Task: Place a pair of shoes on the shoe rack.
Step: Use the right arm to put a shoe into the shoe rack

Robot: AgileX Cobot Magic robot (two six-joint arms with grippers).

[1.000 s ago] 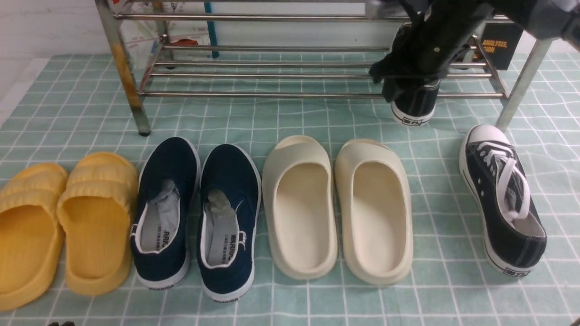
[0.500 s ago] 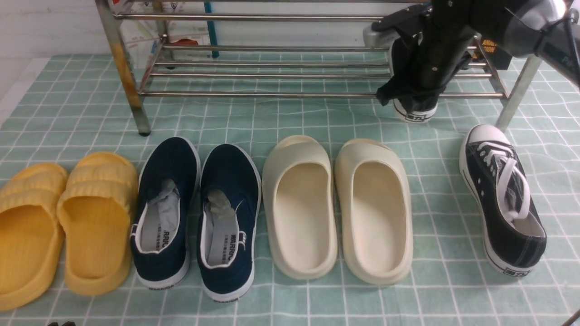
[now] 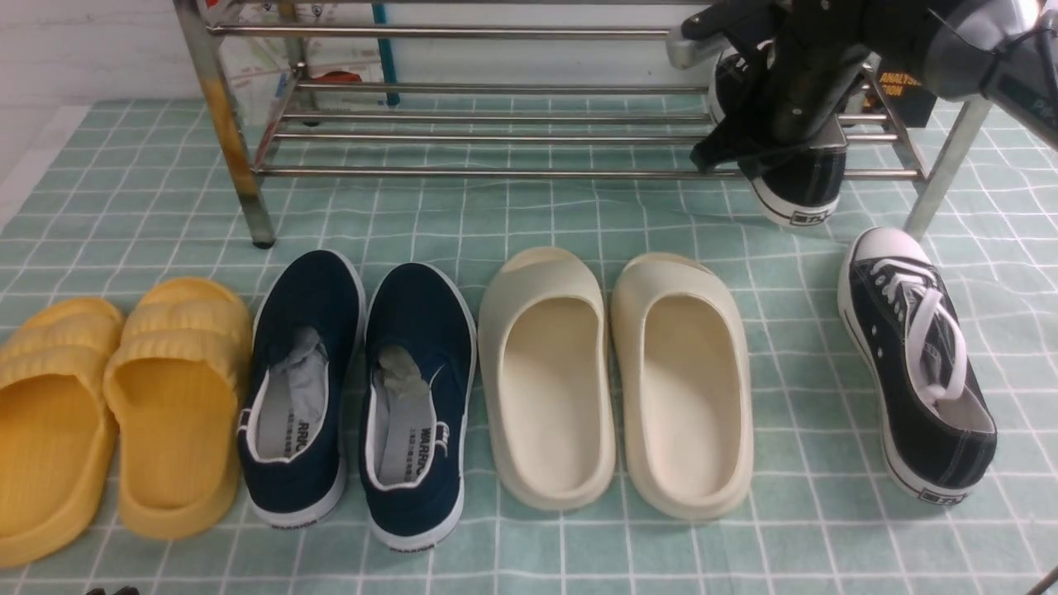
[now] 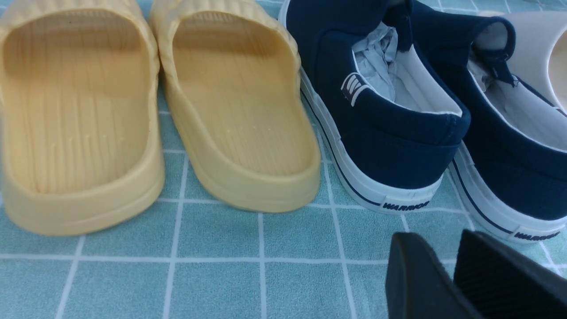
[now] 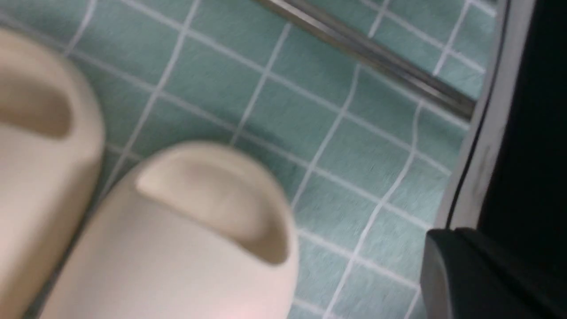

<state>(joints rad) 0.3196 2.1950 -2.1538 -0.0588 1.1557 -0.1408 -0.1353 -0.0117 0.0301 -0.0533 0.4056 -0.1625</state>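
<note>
Front view: nudges one black sneaker (image 3: 800,188) from the side with the right gripper (image 3: 773,150), fingers (image 5: 469,274) shut and empty, probably to settle it. Lies toe-inward across the lower bars of the shoe rack (image 3: 496,173) at its right end, heel tilted and overhanging the front bar, so judged not yet settled. Leaves the second sneaker (image 3: 917,372) on the tabletop (image 3: 579,223) just before the rack's right leg, toe toward the rack, handy for the same arm. Holds the left gripper (image 4: 432,243) low before the navy slip-ons (image 4: 390,146) and yellow slides (image 4: 155,110), fingers parted and empty, well clear of the work.
</note>
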